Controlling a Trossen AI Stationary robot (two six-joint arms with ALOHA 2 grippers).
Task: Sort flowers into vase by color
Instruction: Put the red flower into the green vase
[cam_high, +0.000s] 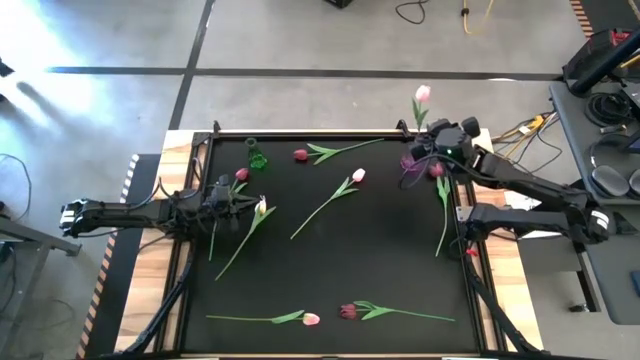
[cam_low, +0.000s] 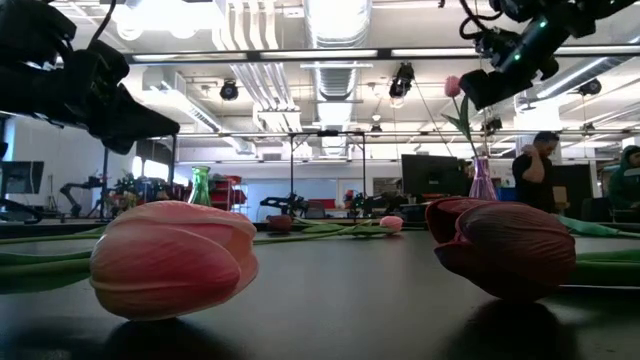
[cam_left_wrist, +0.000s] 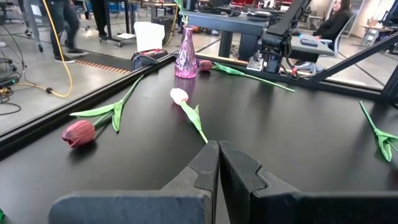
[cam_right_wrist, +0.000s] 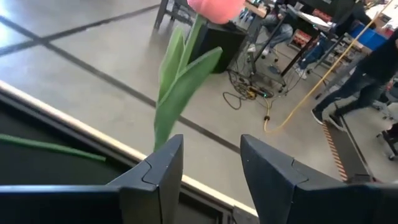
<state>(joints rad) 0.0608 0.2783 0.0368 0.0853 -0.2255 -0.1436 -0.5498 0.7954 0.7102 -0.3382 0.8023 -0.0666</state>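
Observation:
A pale pink tulip (cam_high: 422, 93) stands with its stem in the purple vase (cam_high: 410, 160) at the table's far right corner. My right gripper (cam_right_wrist: 211, 146) hovers open just beside that tulip's leaves (cam_right_wrist: 177, 81), above the vase; I see no contact. My left gripper (cam_left_wrist: 218, 149) is shut and empty, low over the table's left part (cam_high: 238, 195), near a dark red tulip (cam_high: 241, 174) and a pale pink one (cam_high: 262, 207). Several more tulips, pink and dark red, lie flat on the mat. A small green vase (cam_high: 257, 158) stands far left, with no flower in it.
Loose tulips lie mid-table (cam_high: 358, 175), at the far edge (cam_high: 300, 154), beside the purple vase (cam_high: 436, 170) and along the near edge (cam_high: 311, 319) (cam_high: 348, 311). A raised frame (cam_high: 300, 131) rims the black mat. People stand in the room beyond the table.

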